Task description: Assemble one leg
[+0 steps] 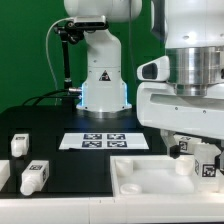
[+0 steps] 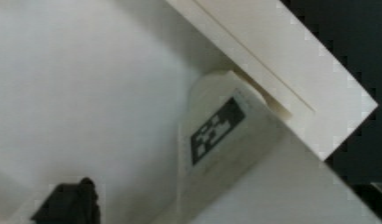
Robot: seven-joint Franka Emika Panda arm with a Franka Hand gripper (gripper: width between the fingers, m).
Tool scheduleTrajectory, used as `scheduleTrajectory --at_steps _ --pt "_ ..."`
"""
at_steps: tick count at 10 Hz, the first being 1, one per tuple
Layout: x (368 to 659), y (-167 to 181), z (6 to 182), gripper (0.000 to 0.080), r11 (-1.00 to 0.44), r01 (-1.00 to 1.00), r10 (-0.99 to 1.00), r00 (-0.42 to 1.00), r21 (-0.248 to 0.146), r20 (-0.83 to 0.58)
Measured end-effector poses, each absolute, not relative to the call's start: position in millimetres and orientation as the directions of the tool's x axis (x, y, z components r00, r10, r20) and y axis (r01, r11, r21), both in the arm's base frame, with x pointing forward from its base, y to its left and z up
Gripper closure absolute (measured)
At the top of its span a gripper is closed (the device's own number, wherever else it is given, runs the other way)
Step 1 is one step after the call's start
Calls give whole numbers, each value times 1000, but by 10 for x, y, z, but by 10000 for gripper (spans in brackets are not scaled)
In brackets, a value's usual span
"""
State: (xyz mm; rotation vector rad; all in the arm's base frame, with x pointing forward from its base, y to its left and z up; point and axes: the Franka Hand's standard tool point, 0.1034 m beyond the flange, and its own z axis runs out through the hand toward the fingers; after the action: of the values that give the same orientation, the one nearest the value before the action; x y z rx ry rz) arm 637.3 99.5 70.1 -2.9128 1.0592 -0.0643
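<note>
arm: low over panel [image 1: 150, 178]; gripper [image 1: 192, 152] beside leg [image 1: 207, 163] | jaws: cannot tell

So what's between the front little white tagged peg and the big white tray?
Only bare black table separates the small white plastic peg from the large white tray-like panel, seen in the exterior view.

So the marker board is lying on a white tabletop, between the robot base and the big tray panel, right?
Not quite: the tabletop is black, not white, as the exterior view shows. The marker board does lie between the robot base and the tray panel.
</note>
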Motion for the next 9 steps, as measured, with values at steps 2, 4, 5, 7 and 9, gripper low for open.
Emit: scheduleTrajectory --at_steps 2,4,5,7,9 --pt "6376 1188 739 151 -938 -346 -346 937 -10 50" --pt "6382 1175 744 151 -976 -218 -218 975 -6 52" --pt "6382 1175 743 275 -976 -219 -219 974 -6 52" --pt "6381 1175 741 413 -961 -277 -277 960 -11 50" --pt "6383 1164 741 516 -912 -411 -411 910 -18 49"
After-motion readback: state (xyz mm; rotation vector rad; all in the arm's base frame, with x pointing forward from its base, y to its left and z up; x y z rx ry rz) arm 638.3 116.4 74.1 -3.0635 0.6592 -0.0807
